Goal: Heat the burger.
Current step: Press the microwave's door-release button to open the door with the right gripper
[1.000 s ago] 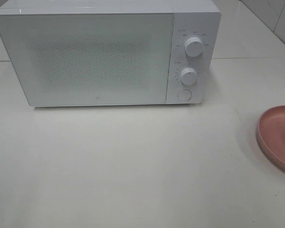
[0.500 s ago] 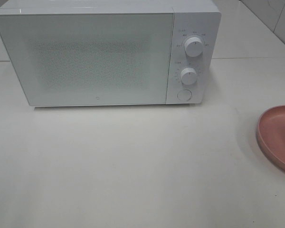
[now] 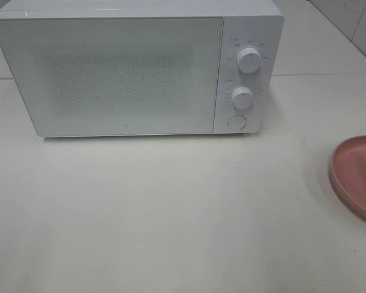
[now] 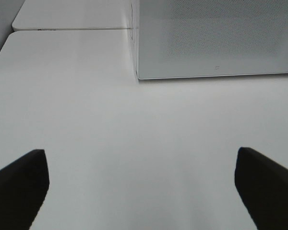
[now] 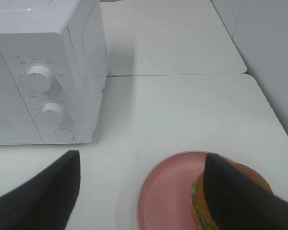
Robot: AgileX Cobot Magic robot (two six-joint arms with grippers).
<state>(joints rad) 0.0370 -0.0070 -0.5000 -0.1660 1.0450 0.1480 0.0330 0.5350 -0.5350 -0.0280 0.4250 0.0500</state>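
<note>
Exterior high view gives you the white microwave (image 3: 128,67) at the back of the pale counter (image 3: 171,207). Its door is shut. On the panel at its right side an upper knob (image 3: 249,60) sits above a lower knob (image 3: 242,97), with a round button (image 3: 236,122) beneath them. Well off to the right, the pink plate (image 3: 354,174) lies on the counter, cut by the frame's edge.

Right wrist view is where you find the burger (image 5: 198,211). It sits on the pink plate, toward the side away from the microwave, with its green lettuce frill showing under the golden-brown bun. The right jaws stand released and wide, gripping nothing. One dark finger (image 5: 43,191) hangs over bare counter near the microwave's front corner. The other finger (image 5: 240,196) overlaps the burger in the picture, and you cannot tell whether it touches the bun.

Left wrist view shows you the left jaws spread fully apart and empty, both fingers (image 4: 19,182) over bare counter in front of the microwave's door corner.
</note>
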